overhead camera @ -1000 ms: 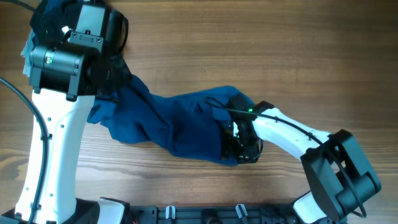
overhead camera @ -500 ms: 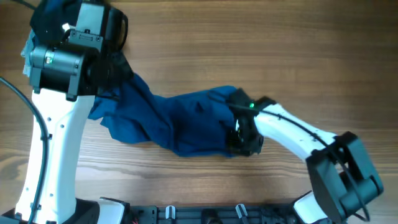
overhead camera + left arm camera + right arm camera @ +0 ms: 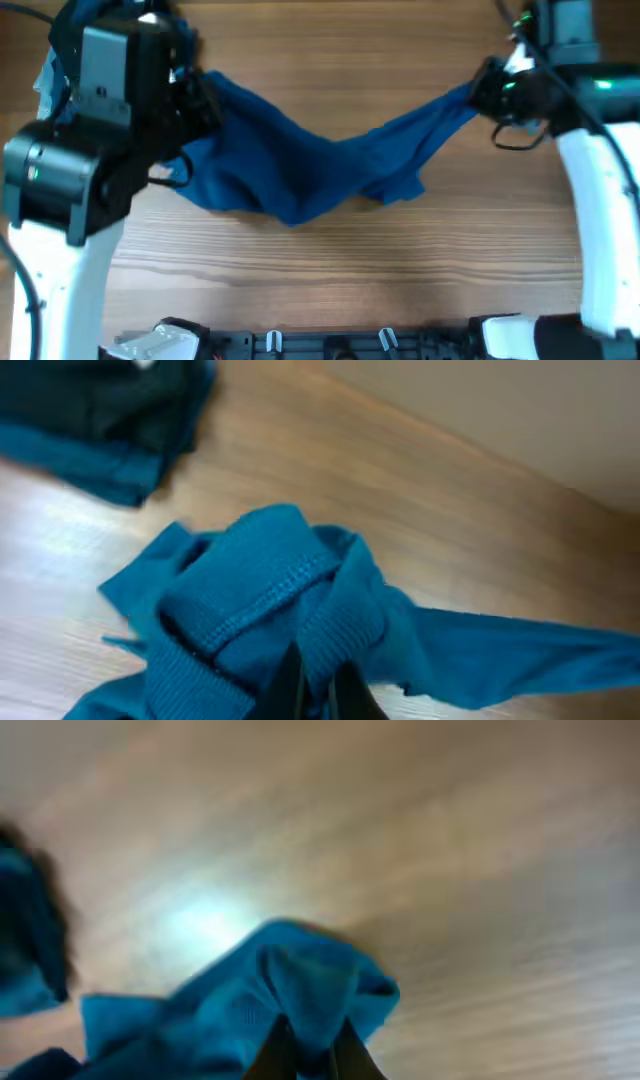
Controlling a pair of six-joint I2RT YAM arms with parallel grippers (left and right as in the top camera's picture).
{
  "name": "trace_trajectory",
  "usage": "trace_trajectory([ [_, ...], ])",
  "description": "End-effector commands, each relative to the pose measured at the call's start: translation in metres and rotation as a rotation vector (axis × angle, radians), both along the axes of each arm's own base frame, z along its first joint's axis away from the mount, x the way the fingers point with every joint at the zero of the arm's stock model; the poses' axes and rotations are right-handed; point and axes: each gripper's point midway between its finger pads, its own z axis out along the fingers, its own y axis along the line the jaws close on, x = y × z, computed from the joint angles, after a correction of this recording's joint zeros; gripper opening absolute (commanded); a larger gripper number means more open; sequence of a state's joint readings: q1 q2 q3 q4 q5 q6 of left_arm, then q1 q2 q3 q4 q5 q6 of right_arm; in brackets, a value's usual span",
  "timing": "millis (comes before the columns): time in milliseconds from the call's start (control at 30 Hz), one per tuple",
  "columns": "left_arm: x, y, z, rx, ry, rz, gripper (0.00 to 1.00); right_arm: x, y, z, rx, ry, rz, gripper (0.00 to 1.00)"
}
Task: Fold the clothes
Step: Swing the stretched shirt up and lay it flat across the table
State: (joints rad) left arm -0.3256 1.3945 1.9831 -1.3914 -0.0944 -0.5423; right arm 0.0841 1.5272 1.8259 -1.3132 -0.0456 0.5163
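Note:
The clothes [image 3: 320, 165], a plain mid-blue garment, hang stretched between my two grippers and sag above the wooden table in the middle. My left gripper [image 3: 197, 103] is shut on the garment's left end; in the left wrist view its gripper [image 3: 316, 692] pinches a ribbed hem of the clothes [image 3: 260, 600]. My right gripper [image 3: 482, 95] is shut on the right end, held up at the far right. In the right wrist view its gripper [image 3: 305, 1058] clamps a bunched fold of the clothes [image 3: 300, 985] above the table.
A stack of dark folded garments [image 3: 90, 405] lies at the far left of the table, mostly hidden under my left arm in the overhead view. A black rail [image 3: 330, 343] runs along the table's front edge.
My right gripper has shut on the garment's right end and carried it up and to the far right. The cloth went from a heap to a stretched span; the left arm rose too.

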Motion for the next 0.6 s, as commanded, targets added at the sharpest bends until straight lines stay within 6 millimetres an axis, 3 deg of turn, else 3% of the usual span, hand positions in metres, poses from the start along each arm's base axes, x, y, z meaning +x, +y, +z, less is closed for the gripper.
trace_trajectory([
  [0, -0.033, -0.01, 0.049, -0.034, -0.184, -0.092, 0.04, -0.021, -0.023, 0.074, -0.082, -0.191, -0.05, 0.04],
  [200, -0.073, -0.011, 0.088, -0.103, -0.334, -0.153, 0.04, -0.068, -0.027, 0.145, -0.06, -0.402, -0.07, 0.04],
  [300, -0.093, -0.004, 0.103, -0.141, -0.392, -0.157, 0.04, -0.091, -0.029, 0.168, -0.051, -0.482, -0.073, 0.04],
  [400, -0.107, 0.004, 0.111, -0.169, -0.427, -0.146, 0.04, -0.108, -0.03, 0.179, -0.047, -0.532, -0.077, 0.04],
  [567, -0.101, 0.03, 0.112, -0.138, -0.445, 0.018, 0.04, -0.112, -0.048, 0.186, -0.103, -0.559, -0.167, 0.05],
])
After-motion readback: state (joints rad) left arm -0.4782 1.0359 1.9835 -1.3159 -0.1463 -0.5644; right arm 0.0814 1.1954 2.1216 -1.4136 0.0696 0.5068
